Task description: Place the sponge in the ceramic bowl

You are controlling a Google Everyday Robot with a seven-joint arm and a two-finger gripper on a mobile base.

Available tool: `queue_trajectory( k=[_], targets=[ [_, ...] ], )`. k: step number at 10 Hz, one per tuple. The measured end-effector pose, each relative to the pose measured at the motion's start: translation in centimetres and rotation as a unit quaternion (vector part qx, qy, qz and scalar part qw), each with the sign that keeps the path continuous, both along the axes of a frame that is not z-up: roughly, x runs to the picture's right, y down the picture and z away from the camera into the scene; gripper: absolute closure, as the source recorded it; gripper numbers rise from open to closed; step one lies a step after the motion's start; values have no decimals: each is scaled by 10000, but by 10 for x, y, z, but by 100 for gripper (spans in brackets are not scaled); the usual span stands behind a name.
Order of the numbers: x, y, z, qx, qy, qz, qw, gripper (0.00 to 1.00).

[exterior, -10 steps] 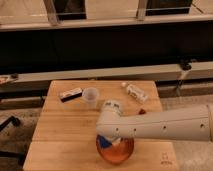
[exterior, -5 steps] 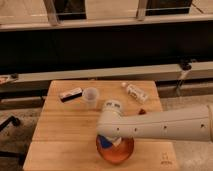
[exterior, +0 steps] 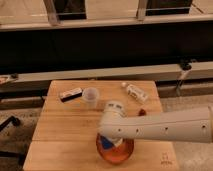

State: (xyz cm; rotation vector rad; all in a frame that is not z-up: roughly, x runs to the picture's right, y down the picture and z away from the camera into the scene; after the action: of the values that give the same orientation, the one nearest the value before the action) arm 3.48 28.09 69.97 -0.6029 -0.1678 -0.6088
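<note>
— What's on your screen, left to right?

— On the table (exterior: 55,135) I have a black-and-white flat block (exterior: 70,94), then a clear cup (exterior: 90,96). Right of those, at the near edge, is the bowl (exterior: 128,151), with the gripper (exterior: 110,140) pointing down over its left half. Farther right a bottle (exterior: 135,92) lies on its side, and the arm (exterior: 165,127) runs off to the right.

— And the sponge?

— I see a patch of blue, the sponge (exterior: 105,144), directly under the gripper and inside the bowl's rim. I can't tell whether it rests on the bottom or hangs above it.

— Is the gripper holding it?

— I can't tell. The arm hides that from me.

— How would it handle?

— My guess is light and soft. It should squash under a pinch and not slip. I'd take it across its short sides, at the middle. The bowl is hard and glazed, so I'd mind its rim.
</note>
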Motion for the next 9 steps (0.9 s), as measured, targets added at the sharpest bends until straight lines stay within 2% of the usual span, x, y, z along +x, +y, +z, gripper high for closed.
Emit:
queue_trajectory(
  k=[1,3,5,7,9],
  targets=[
    [0,1,1,-16,-38,-32,10000,71],
    [0,1,1,-29,-69,-56,10000,55],
    [0,1,1,-37,-91,-71,9999,33],
    [-1,0,0,-42,-98,-78,9999,21],
    [-1,0,-1,-51,-95,-89,9999,20]
  ],
)
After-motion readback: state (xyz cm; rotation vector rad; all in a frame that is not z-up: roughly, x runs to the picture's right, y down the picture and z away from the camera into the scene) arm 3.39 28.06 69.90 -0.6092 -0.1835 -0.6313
